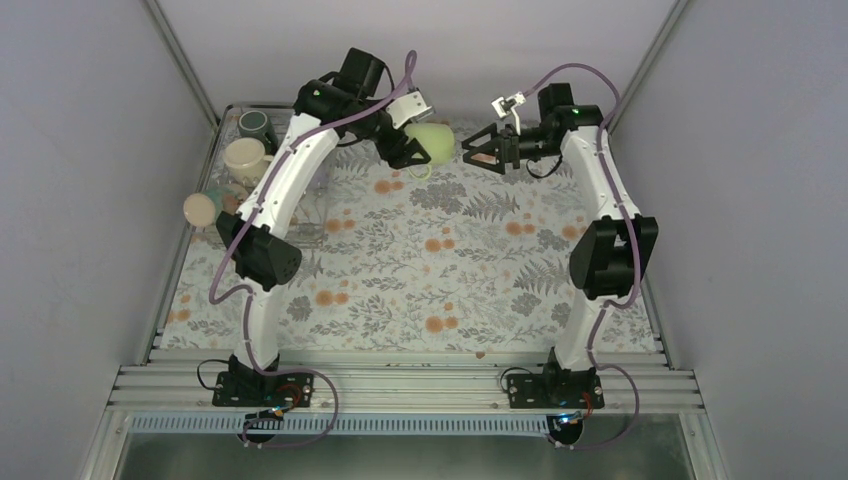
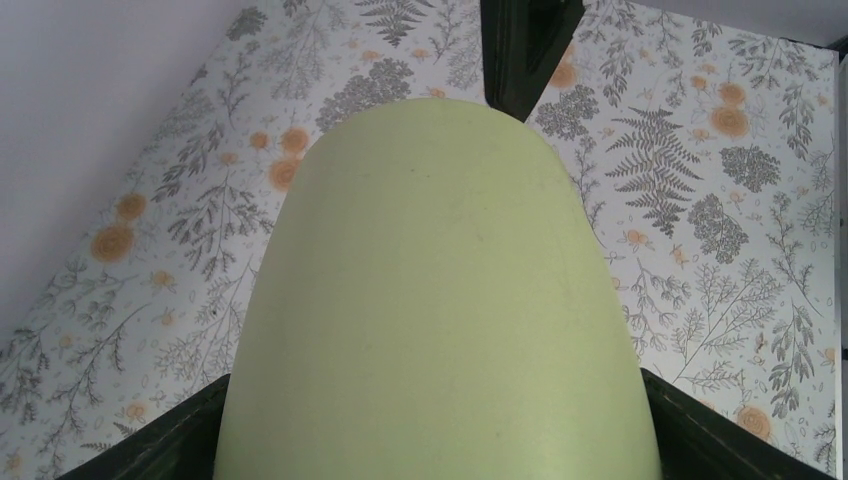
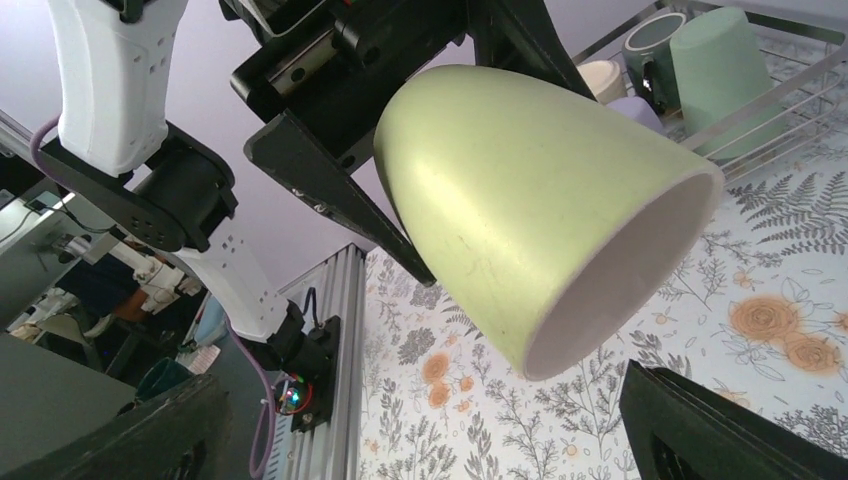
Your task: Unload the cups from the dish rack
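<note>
My left gripper (image 1: 415, 140) is shut on the pale yellow-green cup (image 1: 434, 143) and holds it on its side above the far middle of the table. That cup (image 2: 440, 300) fills the left wrist view between my black fingers (image 2: 150, 450). Its open mouth (image 3: 620, 280) points at my right gripper (image 1: 487, 152), which stands open just right of it with nothing between its fingers (image 3: 720, 430). The dish rack (image 1: 318, 222) sits at the far left. In it are a dark green mug (image 1: 257, 125), a cream mug (image 1: 245, 158) and a beige cup (image 1: 200, 208). A mint-green tumbler (image 3: 725, 75) stands in the rack (image 3: 800, 75).
A floral cloth (image 1: 450, 260) covers the table. Grey walls close in the left, right and back. An aluminium rail (image 1: 400, 385) with both arm bases runs along the near edge. The left arm's long white link (image 1: 285, 180) passes over the rack.
</note>
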